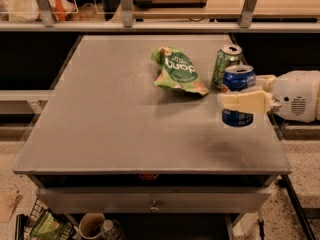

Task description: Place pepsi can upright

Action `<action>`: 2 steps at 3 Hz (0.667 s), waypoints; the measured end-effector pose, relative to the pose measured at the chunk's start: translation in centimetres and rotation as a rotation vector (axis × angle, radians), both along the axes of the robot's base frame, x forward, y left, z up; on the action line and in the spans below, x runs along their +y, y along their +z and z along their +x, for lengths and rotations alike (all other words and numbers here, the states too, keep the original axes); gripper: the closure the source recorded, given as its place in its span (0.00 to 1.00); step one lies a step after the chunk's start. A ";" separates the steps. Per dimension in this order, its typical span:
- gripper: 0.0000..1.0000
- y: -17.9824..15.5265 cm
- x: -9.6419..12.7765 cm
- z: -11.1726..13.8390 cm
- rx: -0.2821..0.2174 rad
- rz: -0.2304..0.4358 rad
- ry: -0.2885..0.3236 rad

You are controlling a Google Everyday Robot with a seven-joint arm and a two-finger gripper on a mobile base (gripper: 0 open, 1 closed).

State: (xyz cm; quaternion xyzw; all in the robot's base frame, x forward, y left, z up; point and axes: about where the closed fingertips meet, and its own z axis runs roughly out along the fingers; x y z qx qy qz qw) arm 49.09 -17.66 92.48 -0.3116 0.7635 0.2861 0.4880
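Observation:
The pepsi can (238, 81) is blue with a silver top and stands upright at the right side of the grey table (125, 114). My gripper (240, 96) reaches in from the right edge, and its cream fingers (245, 102) are closed around the can's middle. The can's base looks at or just above the table top. A green can (227, 64) stands upright just behind it, close to touching.
A green snack bag (177, 70) lies left of the cans. The table's right edge is a short way right of the pepsi can. A shelf rail and counters run behind the table. A drawer and bins sit below its front edge.

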 end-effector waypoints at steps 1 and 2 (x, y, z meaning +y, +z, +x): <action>1.00 -1.5 0.6 0.6 -0.083 -0.015 -0.022; 1.00 -2.4 1.3 1.2 -0.168 -0.007 -0.039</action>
